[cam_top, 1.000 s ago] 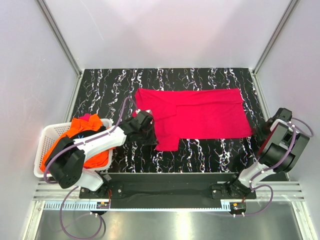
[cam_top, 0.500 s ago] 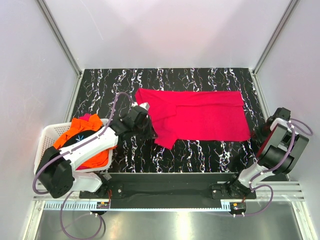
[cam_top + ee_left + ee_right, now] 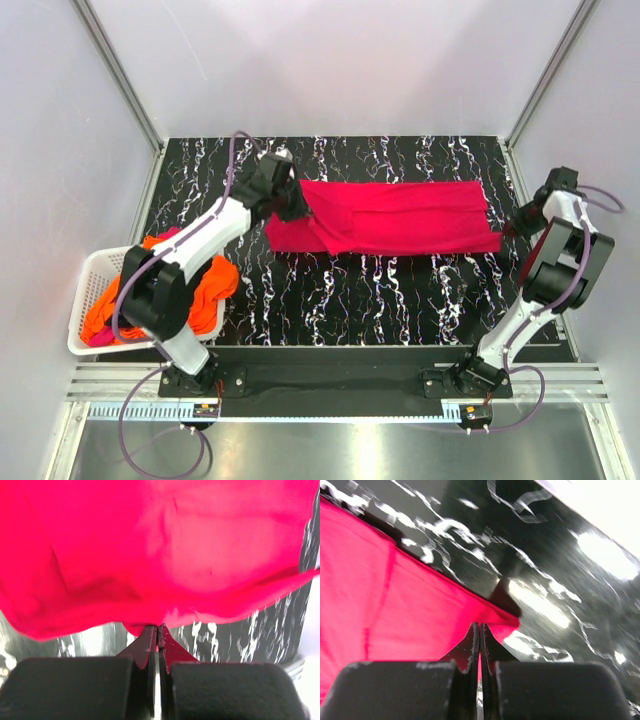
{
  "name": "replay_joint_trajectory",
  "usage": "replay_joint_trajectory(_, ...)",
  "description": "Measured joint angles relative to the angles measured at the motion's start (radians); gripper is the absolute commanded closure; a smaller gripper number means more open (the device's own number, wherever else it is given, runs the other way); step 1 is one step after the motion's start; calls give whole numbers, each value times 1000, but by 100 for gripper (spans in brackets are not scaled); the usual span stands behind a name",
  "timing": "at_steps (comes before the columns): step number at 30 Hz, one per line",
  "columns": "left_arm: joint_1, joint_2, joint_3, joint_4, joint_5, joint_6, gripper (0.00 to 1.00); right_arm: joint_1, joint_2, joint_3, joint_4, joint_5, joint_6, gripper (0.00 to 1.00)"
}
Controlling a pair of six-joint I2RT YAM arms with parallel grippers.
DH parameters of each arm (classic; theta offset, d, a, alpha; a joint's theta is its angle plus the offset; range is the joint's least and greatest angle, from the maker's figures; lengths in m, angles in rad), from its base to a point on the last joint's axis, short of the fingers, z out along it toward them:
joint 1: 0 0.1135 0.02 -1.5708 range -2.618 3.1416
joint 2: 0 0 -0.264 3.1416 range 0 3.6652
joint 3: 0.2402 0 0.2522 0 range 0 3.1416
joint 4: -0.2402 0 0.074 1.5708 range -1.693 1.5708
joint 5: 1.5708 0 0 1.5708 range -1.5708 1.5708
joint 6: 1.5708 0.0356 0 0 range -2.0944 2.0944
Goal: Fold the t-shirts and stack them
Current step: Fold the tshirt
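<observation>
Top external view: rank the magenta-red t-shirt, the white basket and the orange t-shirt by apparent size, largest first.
1. magenta-red t-shirt, spread along the table.
2 and 3. white basket and orange t-shirt: too close to rank; the shirt is bunched and spills over the rim.

Magenta-red t-shirt (image 3: 400, 218), a long half-folded band, flat and crosswise; orange shirt (image 3: 218, 285), crumpled, well apart leftward.

Magenta-red t-shirt (image 3: 400, 218) on black, white-veined table (image 3: 400, 290); orange shirts (image 3: 212, 287) in white basket (image 3: 80, 318).
</observation>
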Motion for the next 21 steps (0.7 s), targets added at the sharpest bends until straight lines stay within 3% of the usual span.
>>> replay_joint_trajectory(12,123,246,282,-6,37,1,100,48,229,321,-85,-10,-6,100)
replay_joint_trajectory(21,151,314,333,-12,50,1,100,64,305,409,-108,-28,-13,100)
